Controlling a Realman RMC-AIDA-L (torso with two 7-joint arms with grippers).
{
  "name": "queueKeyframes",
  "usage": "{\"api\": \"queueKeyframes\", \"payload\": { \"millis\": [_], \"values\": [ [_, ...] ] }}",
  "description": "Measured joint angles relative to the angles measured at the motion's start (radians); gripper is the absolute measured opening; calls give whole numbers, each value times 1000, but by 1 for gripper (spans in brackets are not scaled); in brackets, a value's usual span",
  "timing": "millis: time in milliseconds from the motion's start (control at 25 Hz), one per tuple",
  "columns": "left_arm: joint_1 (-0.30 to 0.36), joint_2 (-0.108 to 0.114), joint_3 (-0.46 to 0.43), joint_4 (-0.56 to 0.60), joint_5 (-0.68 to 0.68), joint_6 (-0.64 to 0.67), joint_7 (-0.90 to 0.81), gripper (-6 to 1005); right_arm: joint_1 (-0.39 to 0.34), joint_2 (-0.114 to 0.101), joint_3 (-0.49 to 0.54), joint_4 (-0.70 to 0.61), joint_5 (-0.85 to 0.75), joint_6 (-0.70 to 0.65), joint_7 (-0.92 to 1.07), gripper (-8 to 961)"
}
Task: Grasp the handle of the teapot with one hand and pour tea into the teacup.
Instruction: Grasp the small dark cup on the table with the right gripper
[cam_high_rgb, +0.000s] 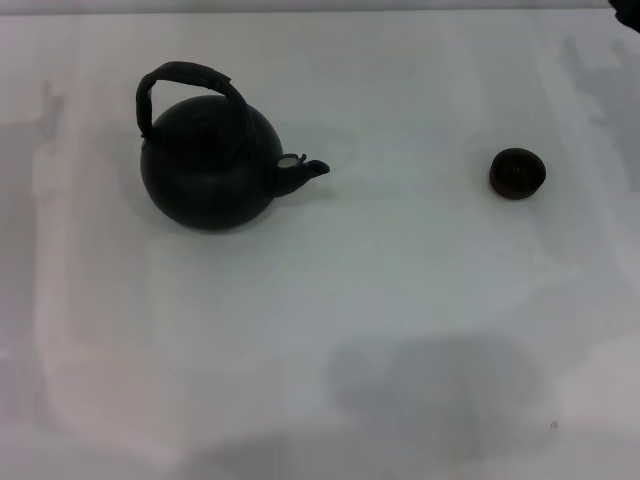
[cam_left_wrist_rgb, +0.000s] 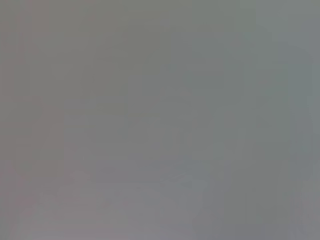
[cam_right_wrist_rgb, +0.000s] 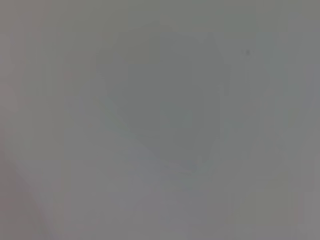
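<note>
Teapot (cam_high_rgb: 208, 165) — left of frame, handle (cam_high_rgb: 185, 78) ungrasped. Teacup (cam_high_rgb: 517, 173) — right, well apart. Desk (cam_high_rgb: 400, 330). Grippers unseen; fingers open. Nothing done yet.

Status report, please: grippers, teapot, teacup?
Neither gripper in view. Teapot upright on table, handle free, spout toward teacup. Nothing between them.

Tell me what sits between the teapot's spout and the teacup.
Nothing: in the head view, only bare white table lies between the teapot spout and the teacup.
</note>
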Motion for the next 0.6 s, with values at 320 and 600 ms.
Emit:
{"api": "queueKeyframes", "payload": {
  "millis": [320,600],
  "values": [
    [5,0,3,1,22,30,0,887,-17,0,-20,-30,0,2,-82,842],
    [-14,1,3,1,54,40,2,888,-12,0,-45,-35,-1,19,-251,841]
  ]
}}
